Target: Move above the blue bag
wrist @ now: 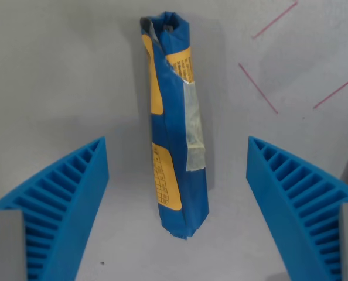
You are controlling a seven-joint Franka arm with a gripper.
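1. The gripper is framing the foreground, its 2 blue ribbed fingers spreading wide apart at the wrist view's left and right edges and pinching nothing.

2. Between those fingers, the blue bag is lying flat on the grey table, running lengthwise away from the camera. Its folded near end is sitting well lower in the view than the fingertips and its crumpled far end is reaching toward the top of the frame. It is touching neither finger, with bare table showing on both sides.

3. Yellow label panels are running along the side of the bag toward the wrist view's left, and a strip of clear tape is crossing its upper face.

4. Judging by the creases and the slim, rolled shape, the bag is probably light and soft, with a slick wrapper that could be sliding or buckling under pressure. The middle of its length, across the narrow width, is looking like the surest place to take hold, since the taped, twisted ends may be crushing or slipping out.

5. The bag is already sitting close to centre between the fingers, so the hovering task is appearing nearly or fully met.

6. Farthest off, 3 thin red lines are marking the table beyond the bag, toward the wrist view's upper right.
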